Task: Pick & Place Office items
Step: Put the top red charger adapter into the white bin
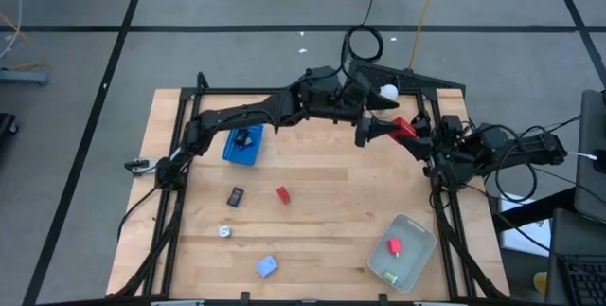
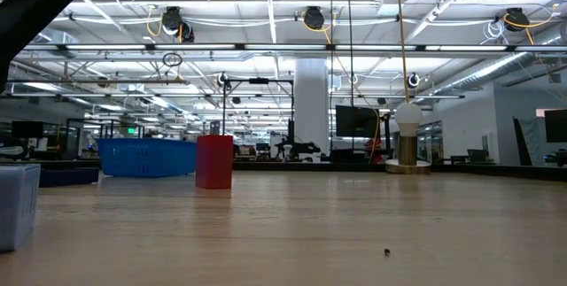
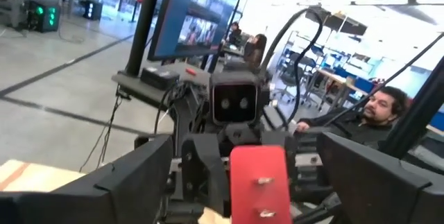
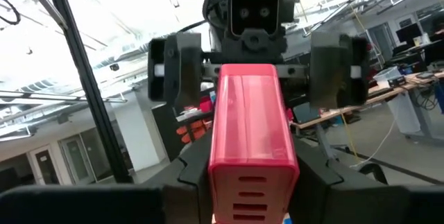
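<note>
- While both my arms are up over the far side of the counter [image 1: 322, 169], my right pincer [image 1: 379, 132] is clamped on a red block [image 4: 251, 130], holding it up in the air.
- My left pincer [image 1: 374, 100] sits right across from it, fingers [image 3: 132, 175] spread wide with that same red block showing between them, not touching as far as I can tell.
- Rest of the office items are scattered on the wood: a small red block [image 1: 282, 193] mid-counter, a black binder clip [image 1: 235, 195] just left of it, a silvery-white piece [image 1: 225, 232] nearer the front, and a blue bit [image 1: 267, 266] close to the front edge.
- A blue basket [image 1: 242, 147] with something dark in it sits under my left arm.
- The translucent tray [image 1: 413, 233] at the front right holds a red piece [image 1: 394, 245] and a green one [image 1: 391, 277].
- The white knob-topped stand [image 1: 388, 90] is at the back, near both pincers.
- A person [image 3: 378, 109] shows in the room behind.
</note>
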You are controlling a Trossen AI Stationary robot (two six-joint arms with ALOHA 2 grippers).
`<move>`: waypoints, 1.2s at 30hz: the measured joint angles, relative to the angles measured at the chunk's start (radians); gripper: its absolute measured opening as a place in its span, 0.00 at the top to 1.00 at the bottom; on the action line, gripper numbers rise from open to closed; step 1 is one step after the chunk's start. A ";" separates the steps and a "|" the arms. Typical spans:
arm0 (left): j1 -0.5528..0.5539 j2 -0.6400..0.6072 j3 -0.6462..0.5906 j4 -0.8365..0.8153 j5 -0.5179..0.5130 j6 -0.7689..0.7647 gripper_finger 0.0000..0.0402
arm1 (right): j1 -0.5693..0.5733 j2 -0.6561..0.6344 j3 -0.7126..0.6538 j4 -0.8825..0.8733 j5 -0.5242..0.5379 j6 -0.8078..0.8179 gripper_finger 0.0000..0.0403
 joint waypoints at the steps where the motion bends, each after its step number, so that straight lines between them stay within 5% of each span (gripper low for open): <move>1: 0.003 -0.012 0.000 -0.011 0.000 0.000 0.09 | 0.000 -0.003 0.000 0.000 0.000 -0.005 0.72; 9: 0.032 -0.097 0.000 -0.095 -0.012 0.049 0.09 | -0.001 -0.029 0.000 -0.015 -0.034 -0.008 0.72; 22: 0.037 -0.162 0.001 -0.213 -0.128 0.048 0.09 | 0.000 -0.017 0.000 -0.126 -0.508 0.205 0.72; 36: 0.032 -0.162 0.001 -0.205 -0.192 -0.005 0.09 | 0.000 0.072 0.000 -0.190 -0.958 0.208 0.72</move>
